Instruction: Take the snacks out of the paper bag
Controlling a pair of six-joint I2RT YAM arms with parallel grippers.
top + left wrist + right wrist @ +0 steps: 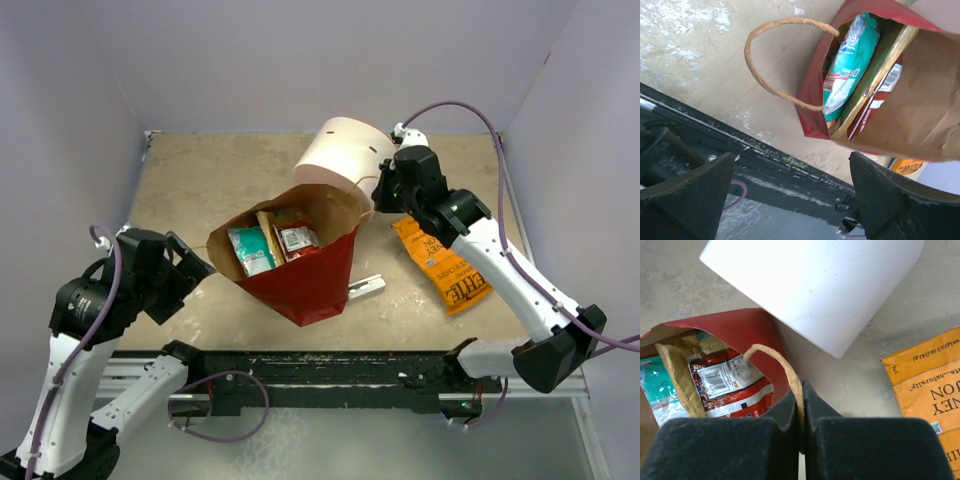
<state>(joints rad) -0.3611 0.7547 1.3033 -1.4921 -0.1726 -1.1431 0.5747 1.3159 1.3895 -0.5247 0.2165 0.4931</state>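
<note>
The beige tabletop (200, 180) carries everything. At its centre the paper bag (310, 275), red outside and brown inside, stands with its mouth open upward. The big white cylinder (340, 160) lies at 1 o'clock from the bag and touches its upper rim. One orange packet (445, 265) lies flat on the tabletop at 3 o'clock from the bag, apart from it. Inside the bag I can see a teal packet (250, 250) on the 9 o'clock side, a red packet (298, 238) with a barcode on the 3 o'clock side, and a thin yellow-brown one between them. The left hand (791, 162) is at 9 o'clock from the bag, its jaws fully spread and holding nothing. The right hand (802, 405) is at 1 o'clock, its jaws pressed together on one twine handle (785, 370). The other handle (757, 70) hangs free. A small grey bracket (365, 287) lies at 4 o'clock, just beside the bag
</note>
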